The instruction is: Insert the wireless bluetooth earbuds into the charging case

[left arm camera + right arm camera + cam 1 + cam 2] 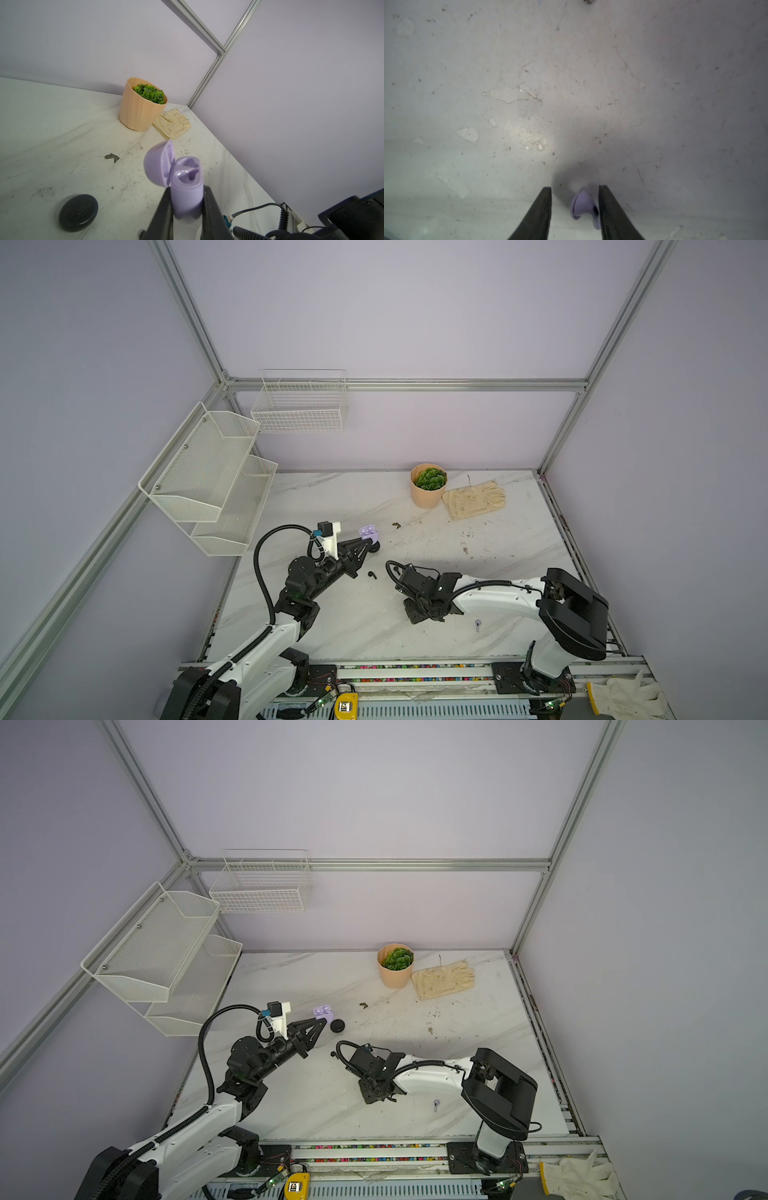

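earbud (582,204), lilac, lies between the parted jaws of your right gripper (575,188), touching only one jaw; your left gripper (187,188) clamps the open lilac case (185,176).

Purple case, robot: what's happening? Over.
Left gripper shut on lilac case, lid open, slots empty. Right gripper open around lilac earbud. Nothing blocking.

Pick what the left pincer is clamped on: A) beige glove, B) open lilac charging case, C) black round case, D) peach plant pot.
B: the left pincer grips the lilac charging case by its body, lid open; the black round case lies apart on the table.
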Robot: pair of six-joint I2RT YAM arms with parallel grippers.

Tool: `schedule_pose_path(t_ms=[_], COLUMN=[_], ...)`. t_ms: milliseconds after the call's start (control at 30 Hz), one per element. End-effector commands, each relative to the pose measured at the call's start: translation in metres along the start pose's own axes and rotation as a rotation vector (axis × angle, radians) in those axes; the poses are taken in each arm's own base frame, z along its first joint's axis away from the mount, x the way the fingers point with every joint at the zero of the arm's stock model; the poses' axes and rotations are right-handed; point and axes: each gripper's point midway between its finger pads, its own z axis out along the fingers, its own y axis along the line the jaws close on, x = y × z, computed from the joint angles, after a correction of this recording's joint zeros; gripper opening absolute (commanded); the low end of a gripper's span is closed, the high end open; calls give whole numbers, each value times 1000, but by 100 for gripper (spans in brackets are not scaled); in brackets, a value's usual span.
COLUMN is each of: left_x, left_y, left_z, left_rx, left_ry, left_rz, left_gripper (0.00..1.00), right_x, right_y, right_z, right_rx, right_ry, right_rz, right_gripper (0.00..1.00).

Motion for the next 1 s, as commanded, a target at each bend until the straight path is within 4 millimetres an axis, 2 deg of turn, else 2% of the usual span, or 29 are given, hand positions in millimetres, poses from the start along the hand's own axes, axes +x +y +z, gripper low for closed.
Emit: schedule_pose_path(t_ms=[0,133,233,433,467,567,767,900,967], left_x=[-12,-13,-13,-12,-12,-11,-11,-10,-11], left_y=[-10,-10,-11,-12,-12,-13,-14,-15,-16], left_z=[0,0,0,0,0,0,1,1,1], left_rx=[42,42,47,58,58,65,68,74,77], left_ry=[-41,-43,-44,-42,-41,-39,-39,-38,-38], left_rz=[19,19,15,1,-1,-7,-10,-12,-13], left_gripper=[0,0,0,0,0,0,0,0,0], right_x=[-7,-12,-7,-4,-8,-14,-14,-26,-31], right_y=[9,16,20,-9,-15,-18,-24,-57,-60], right_z=[-8,-22,-26,-28,-29,-34,-33,-30,-29], right_rx=[-17,-36,-58,3,12,-22,-4,88,91], right_ry=[-2,5,43,102,107,102,86,43,18], right_rz=[7,10,-20,-176,-175,-175,-193,-114,-103], right_gripper=[42,42,41,39,39,39,40,37,37])
